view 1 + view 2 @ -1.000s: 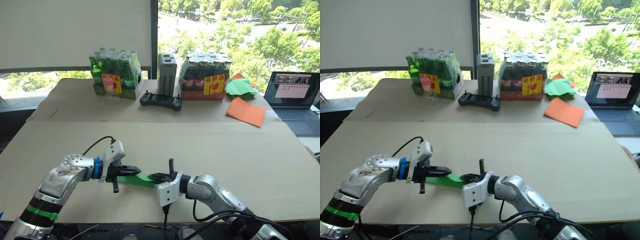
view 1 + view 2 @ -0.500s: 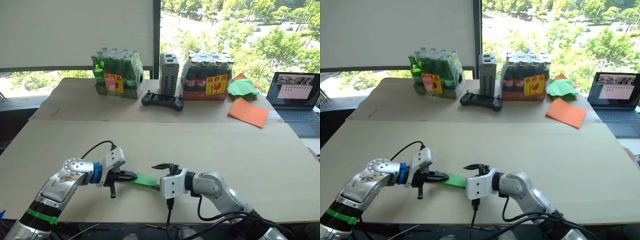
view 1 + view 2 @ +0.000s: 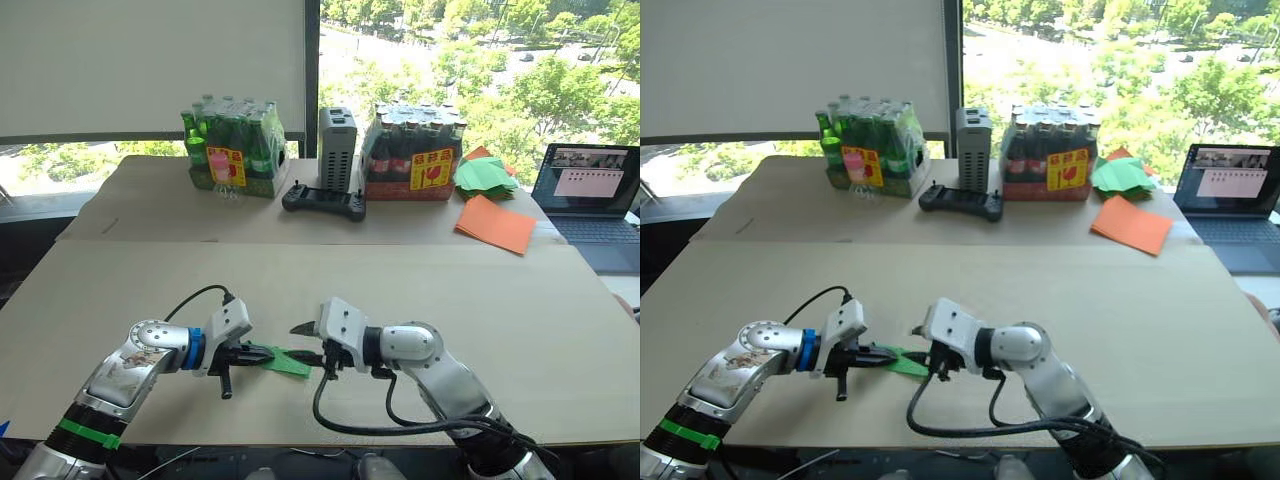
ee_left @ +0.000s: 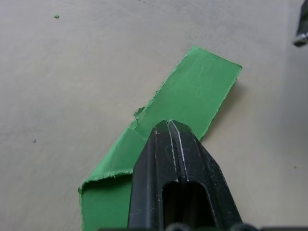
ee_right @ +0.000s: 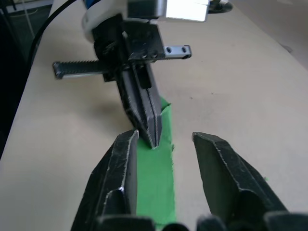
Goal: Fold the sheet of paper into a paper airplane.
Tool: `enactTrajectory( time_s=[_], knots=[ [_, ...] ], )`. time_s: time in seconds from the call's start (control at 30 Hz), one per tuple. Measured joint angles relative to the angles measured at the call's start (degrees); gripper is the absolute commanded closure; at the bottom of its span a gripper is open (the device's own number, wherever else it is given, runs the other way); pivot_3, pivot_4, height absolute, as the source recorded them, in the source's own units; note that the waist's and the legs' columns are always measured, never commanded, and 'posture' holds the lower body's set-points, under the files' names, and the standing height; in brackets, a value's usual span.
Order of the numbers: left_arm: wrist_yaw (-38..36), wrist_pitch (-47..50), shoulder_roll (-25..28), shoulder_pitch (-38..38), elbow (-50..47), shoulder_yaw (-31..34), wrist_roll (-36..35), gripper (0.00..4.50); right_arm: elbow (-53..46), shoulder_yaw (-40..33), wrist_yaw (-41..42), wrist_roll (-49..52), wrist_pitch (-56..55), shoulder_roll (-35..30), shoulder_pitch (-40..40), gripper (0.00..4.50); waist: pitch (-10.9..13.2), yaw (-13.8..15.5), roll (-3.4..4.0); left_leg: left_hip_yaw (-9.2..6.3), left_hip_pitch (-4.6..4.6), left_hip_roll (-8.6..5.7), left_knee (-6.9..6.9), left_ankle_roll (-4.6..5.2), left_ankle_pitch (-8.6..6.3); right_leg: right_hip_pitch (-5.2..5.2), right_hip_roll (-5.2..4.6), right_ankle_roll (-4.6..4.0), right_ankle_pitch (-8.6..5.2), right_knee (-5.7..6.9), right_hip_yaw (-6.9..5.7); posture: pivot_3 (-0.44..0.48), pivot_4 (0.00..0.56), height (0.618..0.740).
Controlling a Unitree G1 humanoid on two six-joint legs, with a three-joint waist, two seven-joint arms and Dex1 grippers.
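At the lower centre of the frame the left gripper (image 3: 262,353) still pinches the folded sheet of paper (image 3: 287,361) against the worktop (image 3: 420,280), while the right gripper (image 5: 163,144) has turned, fingers spread over the strip, ready to grip it.

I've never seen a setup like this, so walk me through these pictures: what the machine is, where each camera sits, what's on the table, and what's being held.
This is a humanoid robot with two arms, each ending in a two-fingered black gripper. Two pictures come from cameras in its head, looking down over the table. The other two come from cameras on its wrists, looking along the fingers.

The left gripper is shut on the folded sheet of paper, bright green. The right gripper is open, its fingers on either side of the strip.

At the far edge stand two packs of bottles, a grey box, a black controller, an orange sheet, a heap of green sheets and a laptop.
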Motion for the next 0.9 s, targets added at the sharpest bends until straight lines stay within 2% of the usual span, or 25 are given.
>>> enactTrajectory(
  time_s=[0.07, 0.27, 0.4, 0.9],
  knots=[
    [0.01, 0.00, 0.00, 0.04, -0.04, 0.07, -0.02, 4.50, 1.52, 0.57, -0.67, -0.18, 0.92, -0.29, -0.25, 4.45, 0.00, 0.19, 0.00, 0.01, -0.05, -0.01, 0.00, 0.00, 0.00, -0.01, -0.02, 0.01, 0.00, -0.03, -0.02, 0.000, 0.150, 0.740],
    [0.50, 0.13, -0.21, 0.06, -0.11, 0.11, 0.01, 4.50, 7.57, 5.88, -2.42, -1.95, 2.84, -0.07, -1.46, 4.45, 0.00, -0.04, 0.00, 0.01, -0.05, -0.01, 0.00, 0.00, 0.00, -0.05, -0.02, 0.00, 0.00, 0.03, -0.02, 0.000, 0.150, 0.740],
    [0.88, 0.25, -0.59, 0.08, -0.21, 0.11, 0.01, 4.50, 9.90, 6.81, -3.88, -2.97, 2.94, 0.38, -2.95, 4.45, 0.00, -0.11, 0.00, 0.00, -0.04, 0.00, 0.00, 0.00, 0.00, -0.05, -0.01, 0.00, 0.00, 0.03, -0.02, 0.000, 0.150, 0.740],
    [2.05, 0.55, -0.87, 0.11, -0.50, -0.09, 0.12, 4.50, 10.32, 9.01, -4.77, -3.75, 4.94, -0.24, -4.50, 4.45, -0.01, -0.15, 0.02, 0.00, 0.11, 0.00, 0.00, 0.00, 0.00, 0.07, -0.01, 0.00, 0.00, 0.05, -0.01, 0.000, 0.150, 0.740]
  ],
)
